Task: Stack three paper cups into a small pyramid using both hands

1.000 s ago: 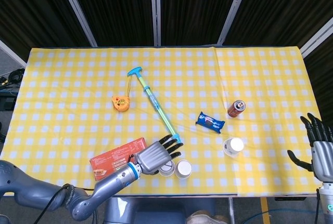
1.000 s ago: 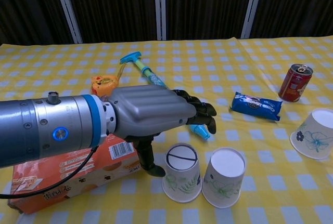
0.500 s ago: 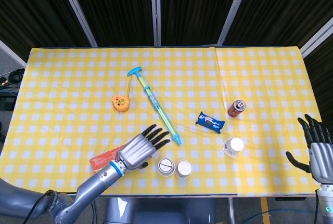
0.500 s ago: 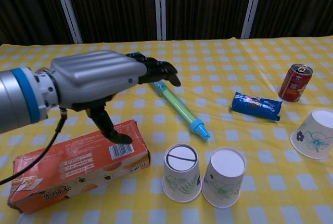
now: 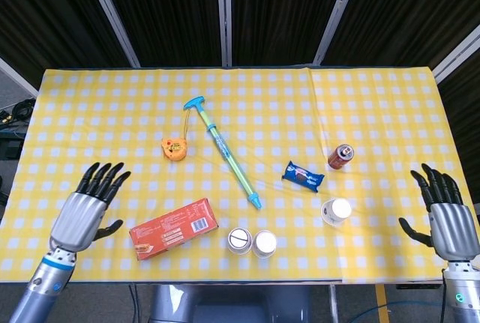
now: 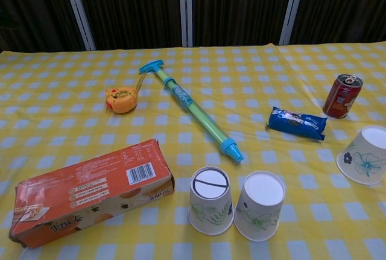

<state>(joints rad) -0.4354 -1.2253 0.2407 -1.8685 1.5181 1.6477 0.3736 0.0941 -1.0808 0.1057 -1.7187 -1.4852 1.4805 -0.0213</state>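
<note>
Two upside-down paper cups stand side by side near the front edge: one [image 5: 239, 240] [image 6: 211, 200] on the left, the other [image 5: 264, 243] [image 6: 259, 205] touching it on the right. A third cup [image 5: 336, 211] [image 6: 364, 154] stands apart to the right, also upside down. My left hand [image 5: 85, 209] hovers over the table's left front, fingers spread, holding nothing. My right hand [image 5: 444, 214] is over the table's right front, fingers spread and empty. Neither hand shows in the chest view.
An orange-red snack box [image 5: 173, 228] [image 6: 90, 190] lies left of the cup pair. A green-blue water pump toy [image 5: 224, 151] [image 6: 192, 108], an orange tape measure [image 5: 173, 148] [image 6: 121, 99], a blue biscuit pack [image 5: 303, 176] [image 6: 296, 122] and a red can [image 5: 340, 156] [image 6: 342, 96] lie further back.
My left hand has drawn back from above the cup pair to the far left and left the chest view. My right hand has edged slightly inward. The cups have not moved.
</note>
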